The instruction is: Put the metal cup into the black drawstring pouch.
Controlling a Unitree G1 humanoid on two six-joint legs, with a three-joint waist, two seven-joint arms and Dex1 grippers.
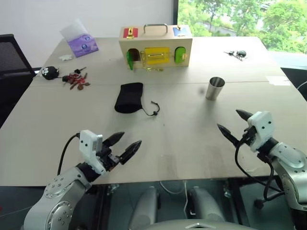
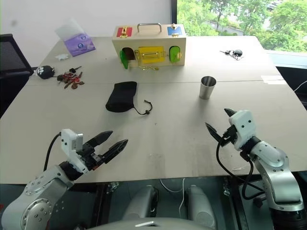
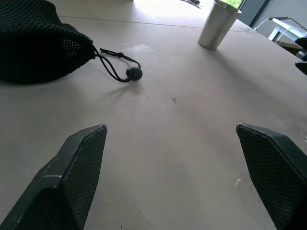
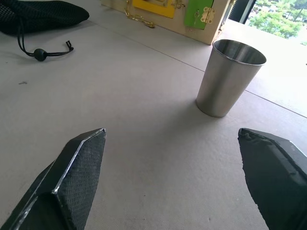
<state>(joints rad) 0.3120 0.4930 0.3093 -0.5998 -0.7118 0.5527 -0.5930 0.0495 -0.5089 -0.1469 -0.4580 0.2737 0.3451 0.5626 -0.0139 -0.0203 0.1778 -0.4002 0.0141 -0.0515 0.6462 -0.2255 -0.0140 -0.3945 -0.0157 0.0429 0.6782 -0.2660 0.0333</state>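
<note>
The metal cup (image 1: 215, 88) stands upright on the table, right of centre, its mouth facing up; it also shows as the cup (image 4: 229, 77) in the right wrist view. The black drawstring pouch (image 1: 128, 97) lies flat left of centre, its cord with a knotted end (image 1: 154, 114) trailing toward the near side. My left gripper (image 1: 123, 146) hovers open over the near left edge, well short of the pouch. Open too is my right gripper (image 1: 234, 126), at the near right, short of the cup. Neither holds anything.
A wooden latch box (image 1: 155, 47) with coloured doors stands at the back centre. At the far left lie a tissue pack (image 1: 80, 40), a small black-and-white toy (image 1: 49, 72) and red bits (image 1: 76, 79). Keys (image 1: 237, 54) lie at the back right. A black chair (image 1: 10, 62) stands left of the table.
</note>
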